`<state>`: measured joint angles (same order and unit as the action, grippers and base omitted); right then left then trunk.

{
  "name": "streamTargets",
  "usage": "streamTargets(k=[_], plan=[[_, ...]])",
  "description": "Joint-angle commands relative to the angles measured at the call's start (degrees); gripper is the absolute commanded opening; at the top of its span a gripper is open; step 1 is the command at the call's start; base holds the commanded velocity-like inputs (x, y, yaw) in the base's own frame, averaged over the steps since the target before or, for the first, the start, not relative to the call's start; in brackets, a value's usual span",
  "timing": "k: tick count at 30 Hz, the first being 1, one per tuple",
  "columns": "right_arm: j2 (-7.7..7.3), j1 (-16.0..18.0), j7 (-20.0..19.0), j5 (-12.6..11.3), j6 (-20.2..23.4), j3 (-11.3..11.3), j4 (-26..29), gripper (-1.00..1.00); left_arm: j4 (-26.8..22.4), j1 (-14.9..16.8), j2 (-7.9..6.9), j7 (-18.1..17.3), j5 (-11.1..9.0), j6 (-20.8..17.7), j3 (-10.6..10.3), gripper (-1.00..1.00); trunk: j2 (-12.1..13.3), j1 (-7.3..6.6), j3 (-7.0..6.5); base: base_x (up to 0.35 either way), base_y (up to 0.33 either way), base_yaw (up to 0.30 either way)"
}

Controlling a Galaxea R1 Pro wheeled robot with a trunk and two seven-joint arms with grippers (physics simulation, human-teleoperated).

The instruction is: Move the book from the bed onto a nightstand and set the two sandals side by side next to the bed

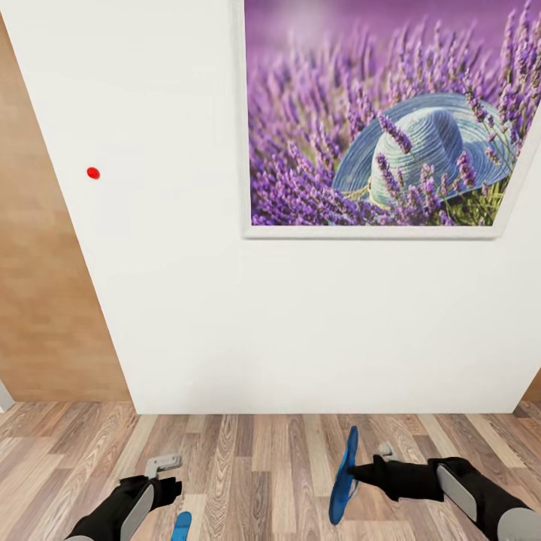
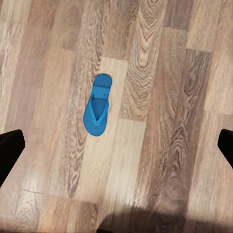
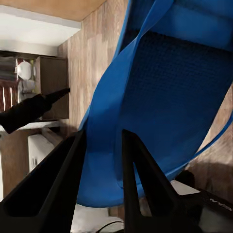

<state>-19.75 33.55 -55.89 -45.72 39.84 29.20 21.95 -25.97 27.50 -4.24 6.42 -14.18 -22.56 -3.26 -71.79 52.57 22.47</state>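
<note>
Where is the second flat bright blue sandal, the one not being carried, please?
The loose bright blue sandal lies flat on the light wood-plank floor beneath the left gripper; in the head view its tip peeks out beside the left arm.

One flat, slim, bright blue sandal (image 1: 343, 476) hangs on edge above the light brown wood-plank floor (image 1: 263, 466), clamped between the fingers of the right gripper (image 1: 358, 474), its length running roughly toward the white wall. The other bright blue sandal (image 2: 98, 105) lies flat on the planks, strap side up, below the left gripper (image 1: 167, 467), nothing touching it.
</note>
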Motion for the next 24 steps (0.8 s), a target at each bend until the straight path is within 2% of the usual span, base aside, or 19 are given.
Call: streamTargets(k=[1,2,4,8,24], plan=[[-0.39,0.1,-1.7,-0.2,1.3,0.4,0.9,-1.0,-0.1,0.0,0.1,0.4,-0.6,-0.3,-0.3,1.0,-0.5,0.23,0.26,0.0,0.0,0.0],[-1.0,0.1,-3.3,-0.2,3.7,0.3,2.0,-1.0,-0.1,0.0,0.25,0.4,-0.6,-0.3,-0.3,1.0,-0.9,0.45,0.44,0.0,0.0,0.0],[-1.75,0.1,-4.1,-0.1,5.9,0.2,2.7,-1.0,-0.2,-0.1,0.35,0.4,-0.6,-0.3,-0.3,1.0,-1.7,0.89,0.8,0.0,0.0,0.0],[-3.66,0.1,-4.9,-0.2,8.2,0.2,3.5,-1.0,-0.1,-0.2,0.45,0.4,-0.6,-0.2,-0.4,1.0,-3.3,1.77,1.51,0.0,0.0,0.0],[-3.8,0.0,-4.9,0.0,8.5,0.3,2.9,-1.0,-0.2,-0.3,0.35,0.4,-0.6,-0.1,-0.3,1.0,-9.7,5.28,4.39,0.0,0.0,0.0]])
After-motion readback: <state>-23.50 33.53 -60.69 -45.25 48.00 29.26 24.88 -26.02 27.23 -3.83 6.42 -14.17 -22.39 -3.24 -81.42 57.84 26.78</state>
